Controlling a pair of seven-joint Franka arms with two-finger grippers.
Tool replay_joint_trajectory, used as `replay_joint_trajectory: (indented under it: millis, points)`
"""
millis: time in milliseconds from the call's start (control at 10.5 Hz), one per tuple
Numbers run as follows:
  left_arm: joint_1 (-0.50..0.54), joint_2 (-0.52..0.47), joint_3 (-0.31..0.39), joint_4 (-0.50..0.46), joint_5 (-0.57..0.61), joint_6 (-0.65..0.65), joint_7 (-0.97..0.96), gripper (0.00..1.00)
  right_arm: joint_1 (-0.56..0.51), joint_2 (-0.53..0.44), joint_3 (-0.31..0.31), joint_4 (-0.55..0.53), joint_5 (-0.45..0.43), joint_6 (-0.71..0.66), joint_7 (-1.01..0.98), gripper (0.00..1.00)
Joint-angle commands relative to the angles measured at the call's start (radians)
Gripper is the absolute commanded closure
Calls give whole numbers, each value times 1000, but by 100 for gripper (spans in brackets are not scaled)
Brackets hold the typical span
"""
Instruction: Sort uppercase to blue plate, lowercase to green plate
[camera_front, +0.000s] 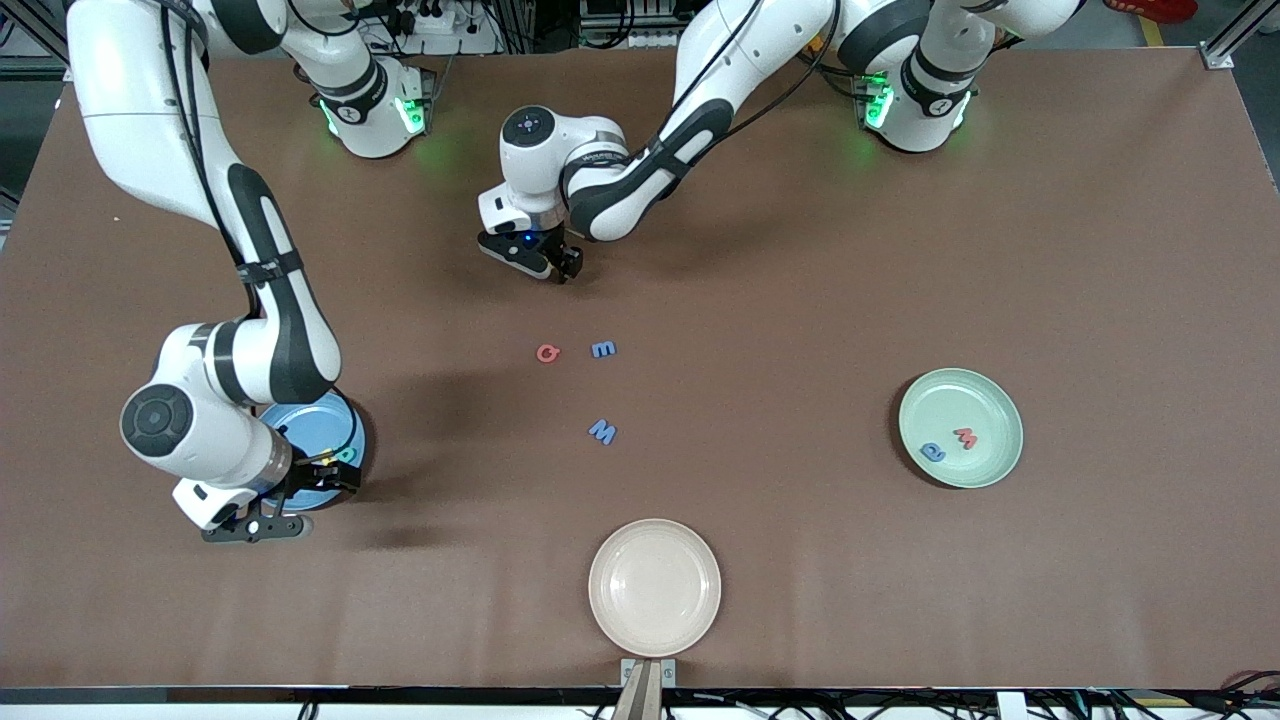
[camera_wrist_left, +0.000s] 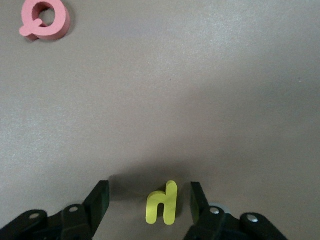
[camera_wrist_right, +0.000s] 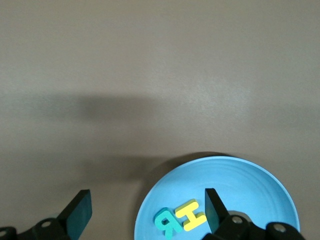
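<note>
The left gripper (camera_wrist_left: 149, 210) straddles the yellow h (camera_wrist_left: 162, 203), fingers apart; closing off-centre could flip it. The right gripper (camera_wrist_right: 145, 212) moves over the blue plate's edge, fingers apart.

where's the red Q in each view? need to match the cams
Front view: red Q on bare table at mid-table, beside the small blue m, below the left gripper.
Left wrist view: red Q in the upper corner.
Right wrist view: not in it.
Shared landmark: the left gripper, straddling the yellow letter.
</note>
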Motion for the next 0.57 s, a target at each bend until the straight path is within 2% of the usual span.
replay_joint_trajectory:
  millis: [0, 285, 475]
  points:
    - [-17, 16, 10, 25, 14, 8, -38, 27, -1, 87, 33, 170, 9, -95, 6, 0]
    - [-23, 13, 10, 22, -1, 6, -39, 30, 1, 99, 58, 183, 16, -96, 8, 0]
    - [-26, 7, 10, 19, -6, 2, -41, 39, 4, 99, 59, 184, 25, -96, 9, 0]
